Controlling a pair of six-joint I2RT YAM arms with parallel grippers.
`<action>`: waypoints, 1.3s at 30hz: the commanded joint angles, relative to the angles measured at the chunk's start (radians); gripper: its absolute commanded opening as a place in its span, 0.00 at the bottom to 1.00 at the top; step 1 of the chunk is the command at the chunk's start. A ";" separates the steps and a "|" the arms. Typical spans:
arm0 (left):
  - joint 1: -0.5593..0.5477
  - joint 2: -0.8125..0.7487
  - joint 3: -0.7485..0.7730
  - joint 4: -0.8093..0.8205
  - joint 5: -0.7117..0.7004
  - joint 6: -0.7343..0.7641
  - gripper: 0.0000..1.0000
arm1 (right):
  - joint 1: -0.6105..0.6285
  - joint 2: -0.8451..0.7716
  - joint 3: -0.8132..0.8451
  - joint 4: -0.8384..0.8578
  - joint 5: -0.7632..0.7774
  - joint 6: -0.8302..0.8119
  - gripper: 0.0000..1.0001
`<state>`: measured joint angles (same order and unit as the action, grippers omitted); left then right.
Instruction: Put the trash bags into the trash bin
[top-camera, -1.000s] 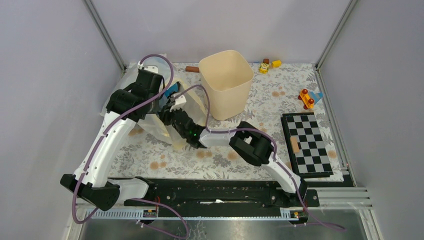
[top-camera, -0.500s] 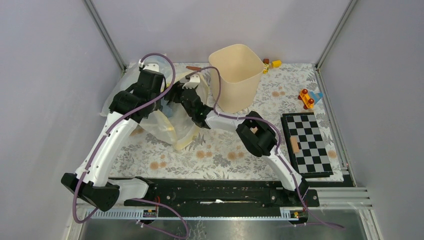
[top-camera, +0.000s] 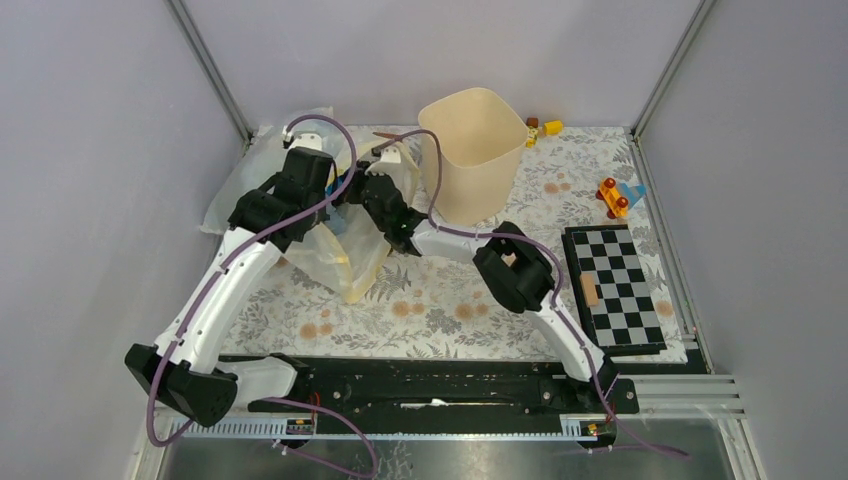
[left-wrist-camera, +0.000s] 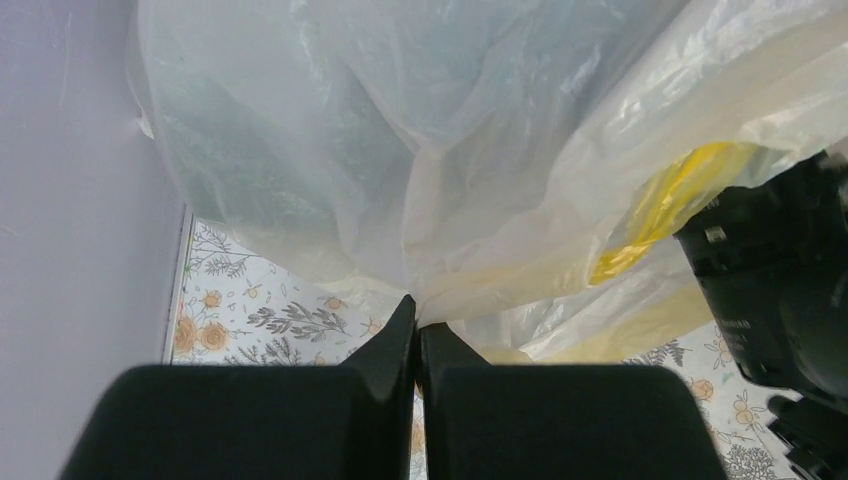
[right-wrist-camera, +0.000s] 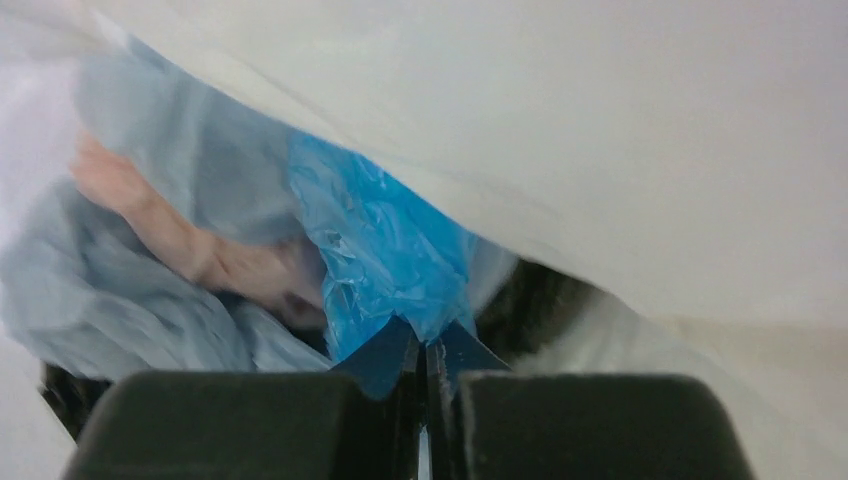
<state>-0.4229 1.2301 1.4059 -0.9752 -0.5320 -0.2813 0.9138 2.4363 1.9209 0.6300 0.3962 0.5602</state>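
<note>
Blue trash bags (right-wrist-camera: 380, 250) pinched by right gripper (right-wrist-camera: 428, 350); left gripper (left-wrist-camera: 417, 325) clamps clear bag (left-wrist-camera: 480, 150) beside trash bin (top-camera: 478, 150).

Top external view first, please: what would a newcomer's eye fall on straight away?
At the left rear, the left gripper pinches a big clear and pale-yellow plastic bag, and the right gripper pinches a blue trash bag. The cream trash bin stands right of them.
</note>
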 joint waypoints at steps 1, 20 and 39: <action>0.001 -0.066 -0.031 0.090 -0.032 -0.040 0.00 | -0.004 -0.199 -0.214 0.123 -0.049 -0.018 0.00; 0.001 -0.117 -0.278 0.279 -0.040 -0.295 0.00 | 0.000 -0.838 -0.783 -0.046 -0.198 -0.112 0.00; 0.432 0.079 -0.178 0.461 0.154 -0.494 0.00 | -0.004 -1.533 -1.239 -0.560 0.060 0.012 0.00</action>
<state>-0.1017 1.2675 1.0714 -0.5537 -0.3847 -0.7437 0.9131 0.9443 0.7258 0.2260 0.4778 0.4961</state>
